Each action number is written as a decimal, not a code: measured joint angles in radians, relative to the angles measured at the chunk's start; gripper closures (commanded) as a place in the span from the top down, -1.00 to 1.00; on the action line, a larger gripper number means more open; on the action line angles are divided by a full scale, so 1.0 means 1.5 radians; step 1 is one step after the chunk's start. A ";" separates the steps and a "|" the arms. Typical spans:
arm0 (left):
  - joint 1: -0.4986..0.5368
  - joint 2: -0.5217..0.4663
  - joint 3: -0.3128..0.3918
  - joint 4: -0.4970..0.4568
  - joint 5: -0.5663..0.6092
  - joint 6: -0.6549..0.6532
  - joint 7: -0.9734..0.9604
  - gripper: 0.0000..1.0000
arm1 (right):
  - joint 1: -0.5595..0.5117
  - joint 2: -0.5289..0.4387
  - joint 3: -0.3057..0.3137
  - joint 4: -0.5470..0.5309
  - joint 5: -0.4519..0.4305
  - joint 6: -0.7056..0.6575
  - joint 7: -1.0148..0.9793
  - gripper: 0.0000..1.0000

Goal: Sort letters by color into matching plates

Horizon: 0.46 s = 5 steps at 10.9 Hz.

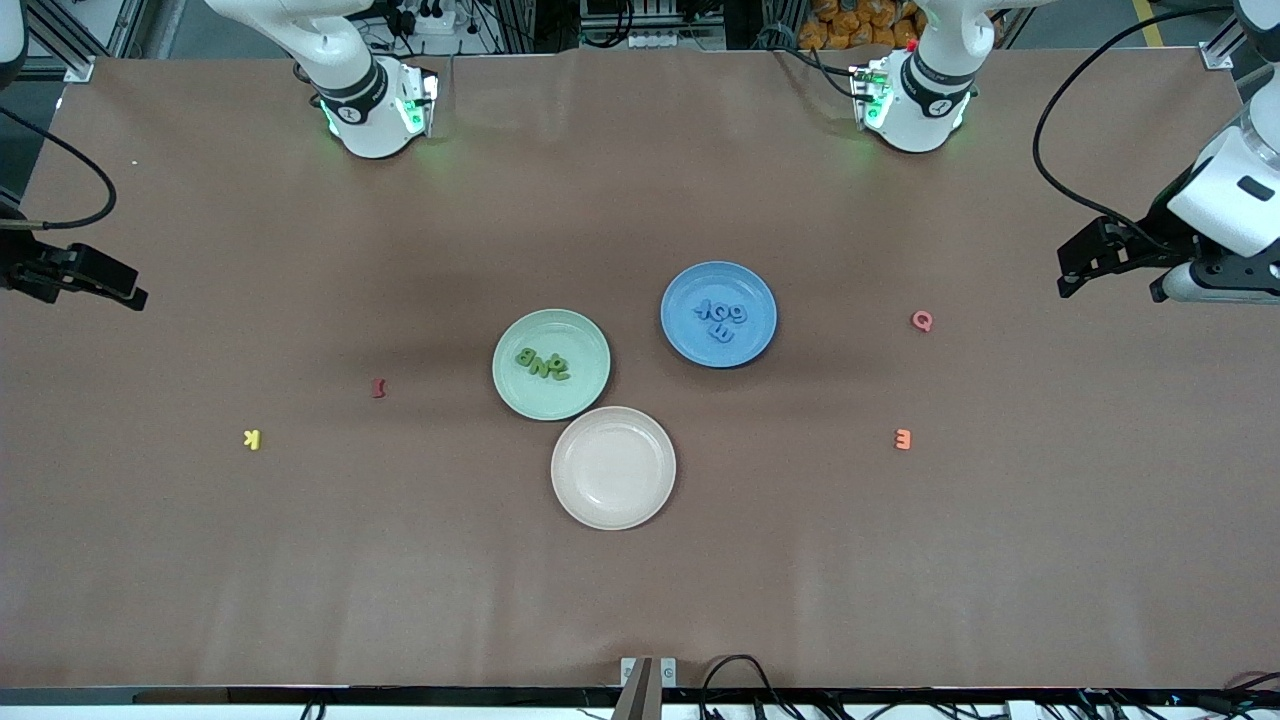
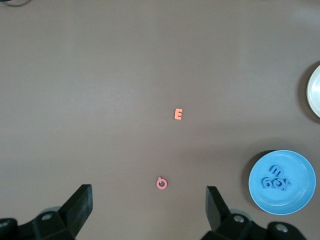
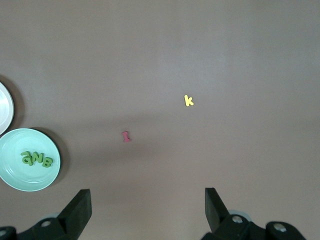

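Sorting looks finished: green letters [image 1: 541, 363] fill the green plate [image 1: 590, 385], blue letters [image 1: 722, 318] the blue plate [image 1: 755, 345]. My left pincer [image 1: 1110, 275] and right pincer [image 1: 85, 282] hang wide open and empty over the desk [image 1: 640, 580] ends.

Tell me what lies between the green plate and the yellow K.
Front view: between the green plate and the yellow K lies only the dark red letter, on bare brown table. The right wrist view shows the same.

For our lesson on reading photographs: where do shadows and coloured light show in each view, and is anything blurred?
Front view: soft dark shadows on the table edge the green plate and blue plate; green lamps glow at both arm bases. Left wrist view: a shadow rims the blue plate. Right wrist view: a faint dark band crosses the table near the red letter. Nothing is blurred.
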 measured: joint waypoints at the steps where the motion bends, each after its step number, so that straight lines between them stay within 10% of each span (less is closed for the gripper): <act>1: 0.005 0.000 0.000 0.000 0.000 0.000 0.000 1.00 | 0.000 0.000 0.000 0.000 0.000 0.000 0.000 1.00; 5: 0.012 0.000 0.001 0.000 -0.001 0.000 -0.001 1.00 | 0.000 0.000 0.000 0.000 0.000 0.000 0.000 1.00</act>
